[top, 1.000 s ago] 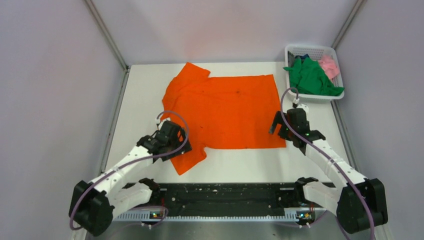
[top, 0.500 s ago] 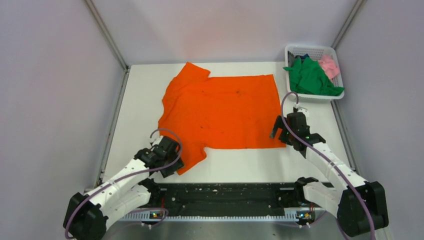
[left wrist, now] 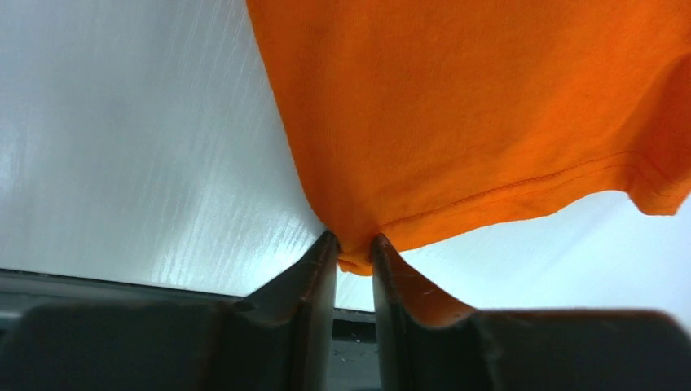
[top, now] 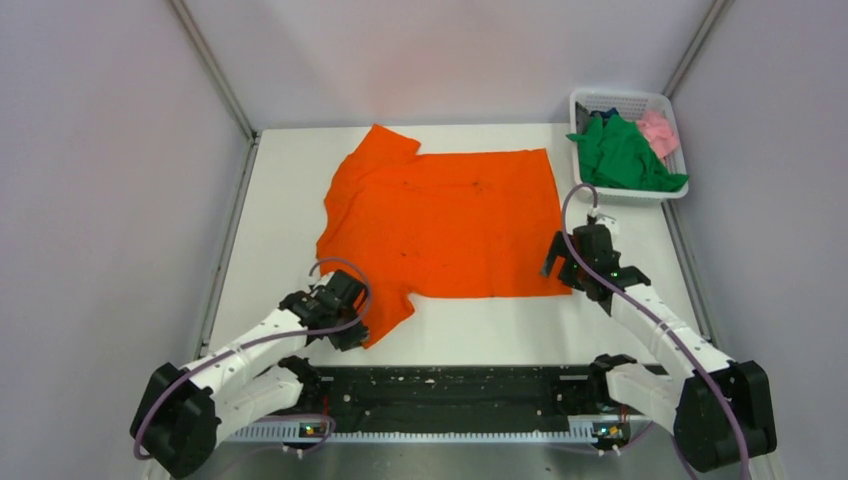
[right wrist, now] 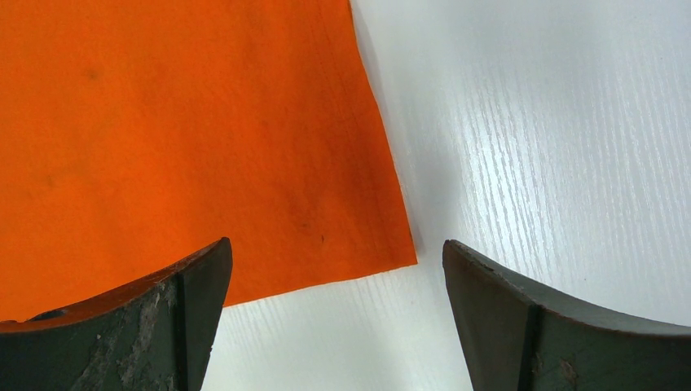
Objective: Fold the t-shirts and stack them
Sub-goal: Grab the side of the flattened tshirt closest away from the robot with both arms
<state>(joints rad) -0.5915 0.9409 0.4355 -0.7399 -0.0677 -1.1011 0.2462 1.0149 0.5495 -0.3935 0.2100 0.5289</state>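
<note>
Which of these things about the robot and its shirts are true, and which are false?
1. The left gripper pinches a sleeve of the orange shirt. True.
2. The right gripper is shut on the orange shirt. False: it is open, over the shirt's corner.
3. The green shirt is in the white basket. True.
4. The pink shirt lies flat beside the orange one. False: it is bunched in the basket.

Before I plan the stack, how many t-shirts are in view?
5: orange t-shirt spread on the table; green, pink, dark grey and navy blue t-shirts bunched in the basket. More may hide underneath.
</note>
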